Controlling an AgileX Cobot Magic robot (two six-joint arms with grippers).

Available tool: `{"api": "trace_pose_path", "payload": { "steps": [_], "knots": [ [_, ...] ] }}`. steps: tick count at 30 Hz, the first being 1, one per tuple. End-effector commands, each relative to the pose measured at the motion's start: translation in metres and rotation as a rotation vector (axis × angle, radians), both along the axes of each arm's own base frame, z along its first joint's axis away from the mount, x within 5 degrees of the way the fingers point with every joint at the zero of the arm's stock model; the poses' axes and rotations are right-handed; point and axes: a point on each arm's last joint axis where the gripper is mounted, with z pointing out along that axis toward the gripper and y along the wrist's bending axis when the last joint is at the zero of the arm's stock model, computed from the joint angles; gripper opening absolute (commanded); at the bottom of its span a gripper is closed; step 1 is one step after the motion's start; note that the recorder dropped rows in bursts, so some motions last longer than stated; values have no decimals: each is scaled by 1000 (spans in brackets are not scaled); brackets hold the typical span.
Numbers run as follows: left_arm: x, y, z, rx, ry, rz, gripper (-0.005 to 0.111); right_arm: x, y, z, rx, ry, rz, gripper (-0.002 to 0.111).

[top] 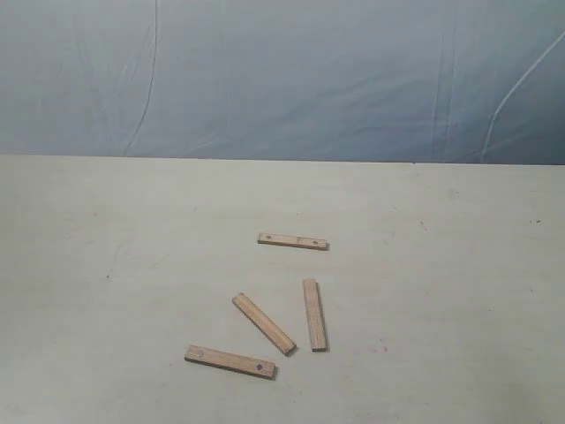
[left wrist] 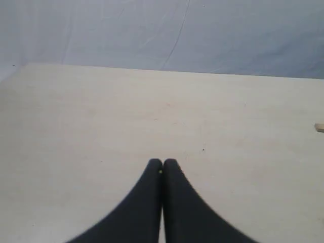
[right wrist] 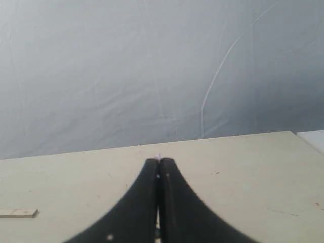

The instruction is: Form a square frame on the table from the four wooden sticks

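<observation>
Four light-brown wooden sticks lie scattered and apart on the pale beige table [top: 106, 221] in the exterior view: one with two holes at the back [top: 293, 241], one slanted in the middle [top: 263, 323], one nearly lengthwise to its right [top: 314, 314], and one with two holes nearest the front [top: 230, 361]. No square frame is formed. Neither arm shows in the exterior view. My left gripper [left wrist: 162, 163] is shut and empty above bare table; a stick end [left wrist: 319, 127] peeks in at the frame edge. My right gripper [right wrist: 159, 162] is shut and empty, with a stick [right wrist: 18, 213] off to one side.
A blue-grey cloth backdrop [top: 282, 79] hangs behind the table's far edge. Small dark specks and reddish marks dot the surface. A table corner and a paler patch [right wrist: 311, 137] show in the right wrist view.
</observation>
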Motion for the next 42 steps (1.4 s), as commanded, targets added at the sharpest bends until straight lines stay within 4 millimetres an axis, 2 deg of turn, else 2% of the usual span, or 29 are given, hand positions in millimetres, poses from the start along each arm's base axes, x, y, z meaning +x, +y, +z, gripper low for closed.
{"api": "trace_pose_path", "payload": {
  "steps": [1, 6, 9, 13, 15, 17, 18, 20, 23, 25, 27, 31, 33, 34, 37, 39, 42],
  "knots": [
    [0, 1, 4, 95, -46, -4, 0, -1, 0, 2, -2, -16, 0, -1],
    [1, 0, 14, 87, -158, -9, 0, -1, 0, 2, -2, -16, 0, -1],
    [1, 0, 26, -11, -298, -7, 0, -1, 0, 2, 18, -16, 2, -1],
    [-4, 5, 46, -246, -528, 34, 0, -1, 0, 2, 18, -16, 2, -1],
    [-7, 9, 53, -483, -620, 44, 0, -1, 0, 2, 18, -16, 2, -1],
    [-6, 9, 53, -728, -618, 13, 0, -1, 0, 2, 18, -16, 2, -1],
    [-7, 8, 53, -790, -622, -5, 0, -1, 0, 2, 18, -16, 2, -1],
    [-12, 7, 64, -806, -745, -74, 0, -1, 0, 2, 18, -16, 2, -1],
    [-32, 2, 92, -701, -1045, -224, 0, -1, 0, 2, 18, -16, 2, -1],
    [-36, -1, 118, -636, -1104, -268, 0, -1, 0, 2, 18, -16, 2, -1],
    [-33, -6, 147, -556, -1075, -292, 0, -1, 0, 2, 18, -16, 2, -1],
    [-4, -15, 199, -378, -918, -291, 0, -1, 0, 2, 18, -16, 2, -1],
    [15, -17, 214, -316, -819, -275, 0, -1, 0, 2, 18, -16, 2, -1],
    [32, -17, 221, -256, -734, -254, 0, -1, 0, 2, 18, -16, 2, -1],
    [73, -15, 226, -226, -513, -189, 0, -1, 0, 2, 18, -16, 2, -1],
    [101, -15, 221, -181, -364, -128, 0, -1, 0, 2, 18, -16, 2, -1],
    [144, -21, 202, -78, -100, -35, 0, -1, 0, 2, 18, -16, 2, -1]
  ]
}}
